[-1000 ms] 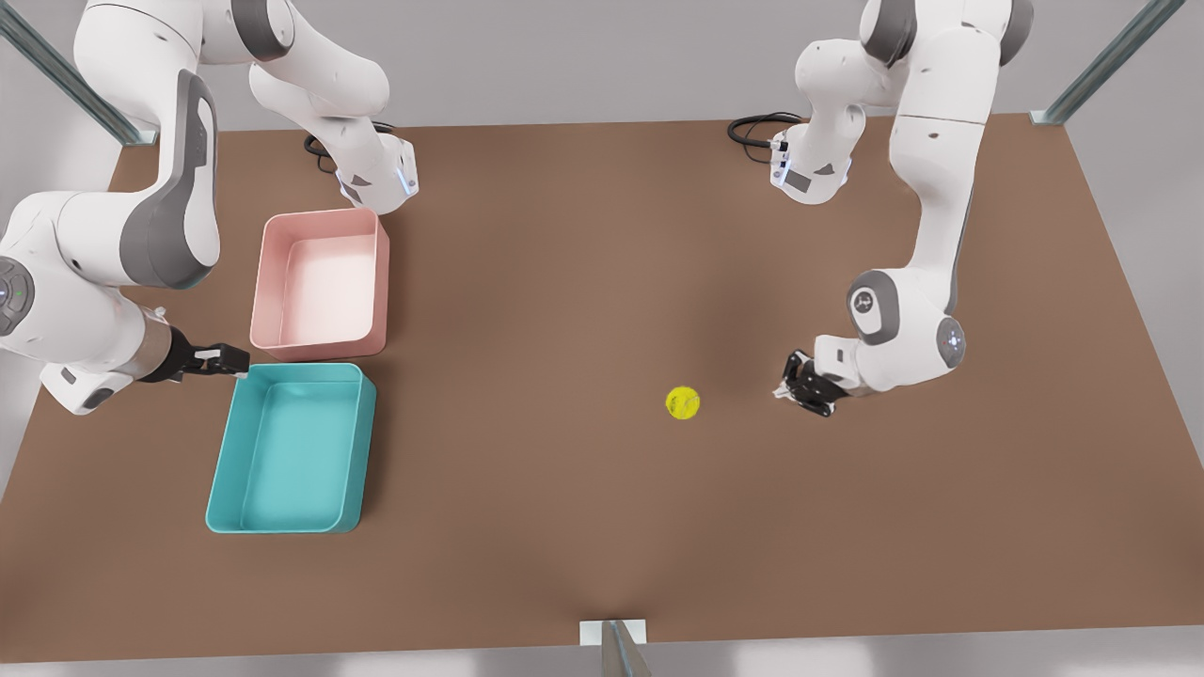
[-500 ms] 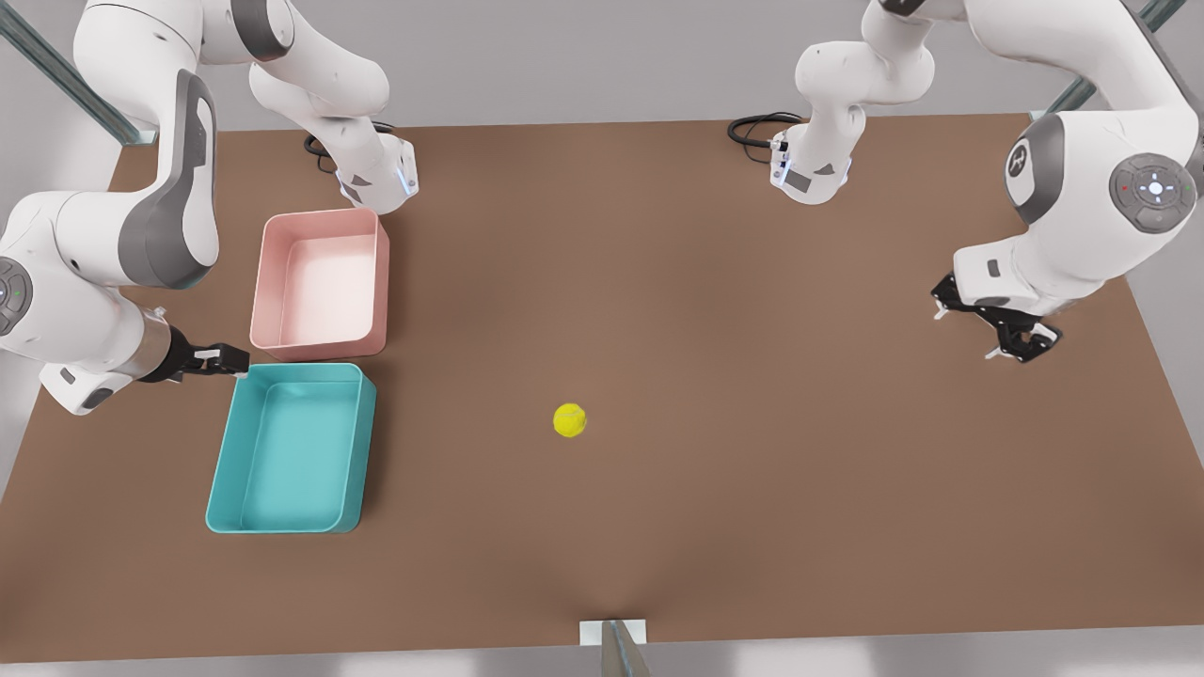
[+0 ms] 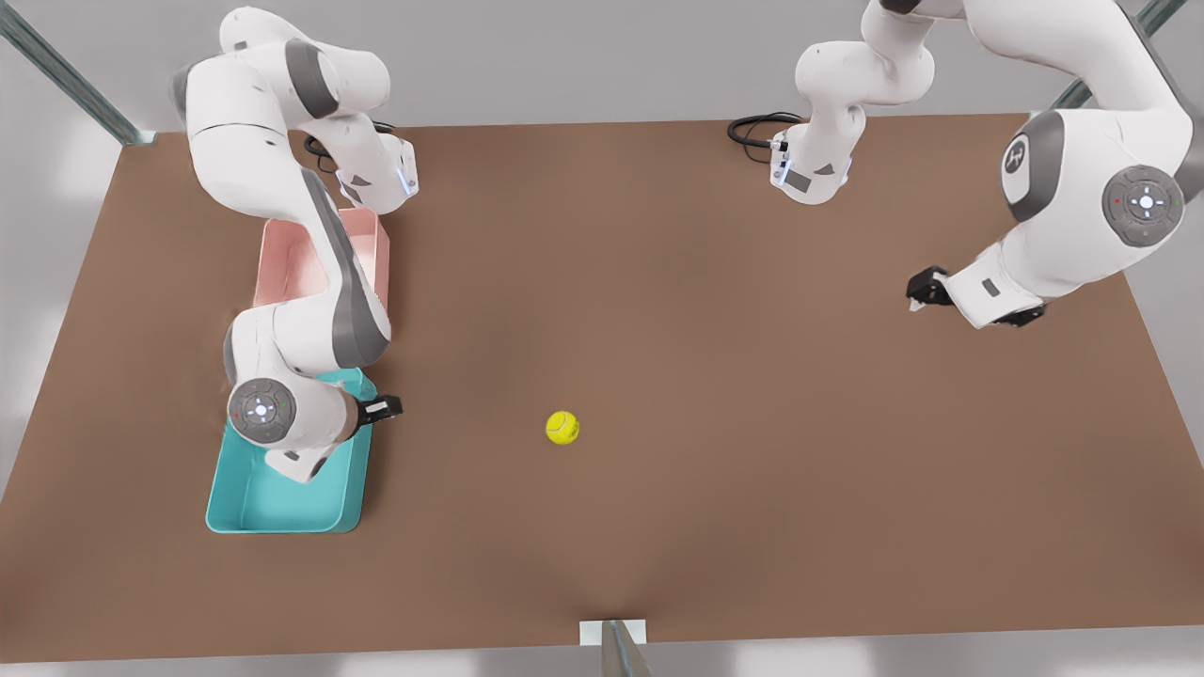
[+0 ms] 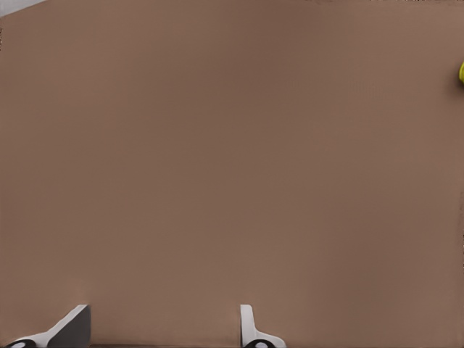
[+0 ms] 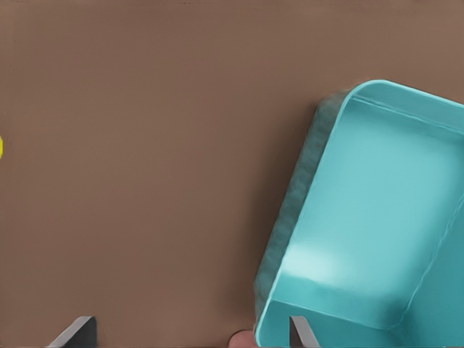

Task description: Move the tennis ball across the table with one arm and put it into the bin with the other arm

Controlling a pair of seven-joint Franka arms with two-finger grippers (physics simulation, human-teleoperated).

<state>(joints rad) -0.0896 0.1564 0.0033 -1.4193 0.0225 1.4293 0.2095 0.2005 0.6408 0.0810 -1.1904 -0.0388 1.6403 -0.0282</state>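
Front view: tennis ball (image 3: 562,428) rests alone on bare brown table (image 3: 658,282), about mid-width, toward near edge, well apart from both grippers. Teal bin (image 3: 282,503) sits at front view's left; pink tray (image 3: 372,249) just behind it, partly hidden by arm. Right gripper (image 3: 388,409) hovers at bin's rim nearest ball, fingers (image 5: 80,330) spread apart. Left gripper (image 3: 926,287) hangs near front view's right edge, fingers (image 4: 72,322) apart, empty. Grey wall behind, metal struts at corners.
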